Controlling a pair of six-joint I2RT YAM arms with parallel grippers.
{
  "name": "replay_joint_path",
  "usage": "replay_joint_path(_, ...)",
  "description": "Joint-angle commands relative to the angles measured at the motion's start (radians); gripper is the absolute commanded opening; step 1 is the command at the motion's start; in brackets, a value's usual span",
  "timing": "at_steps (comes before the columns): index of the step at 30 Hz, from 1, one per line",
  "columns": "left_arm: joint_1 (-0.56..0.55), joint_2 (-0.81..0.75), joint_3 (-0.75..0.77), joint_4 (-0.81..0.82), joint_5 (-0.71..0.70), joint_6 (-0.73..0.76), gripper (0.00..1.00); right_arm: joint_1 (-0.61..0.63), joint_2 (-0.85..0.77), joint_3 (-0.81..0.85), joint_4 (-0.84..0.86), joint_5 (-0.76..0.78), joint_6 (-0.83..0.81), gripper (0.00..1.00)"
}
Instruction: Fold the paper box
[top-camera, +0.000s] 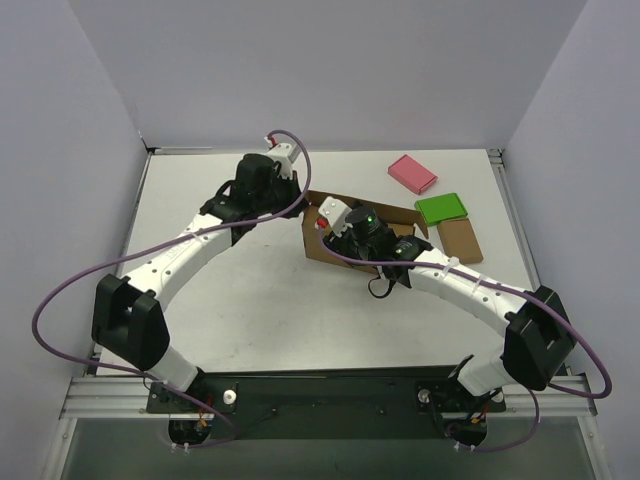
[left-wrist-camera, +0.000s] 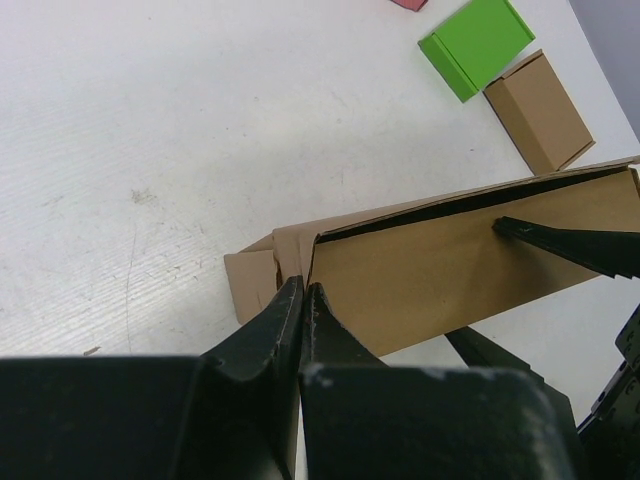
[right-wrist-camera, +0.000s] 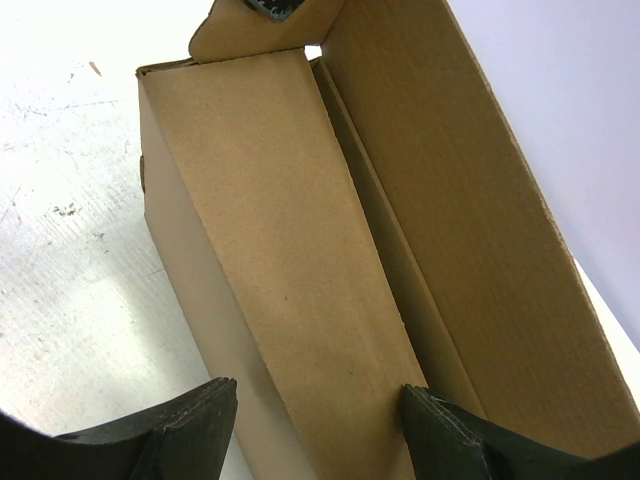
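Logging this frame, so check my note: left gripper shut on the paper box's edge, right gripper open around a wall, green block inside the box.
One error: the green block is not inside the paper box. It lies on the table outside it, beside the small brown block, as the top external view shows. The rest of the note stands.
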Motion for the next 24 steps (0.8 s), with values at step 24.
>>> replay_joint_path(24,-0.031,0.021,-0.137,-0.115,-0.02,0.09,0.0,0.001,-0.047,0.051,-0.154,-0.008,0.162,0.73)
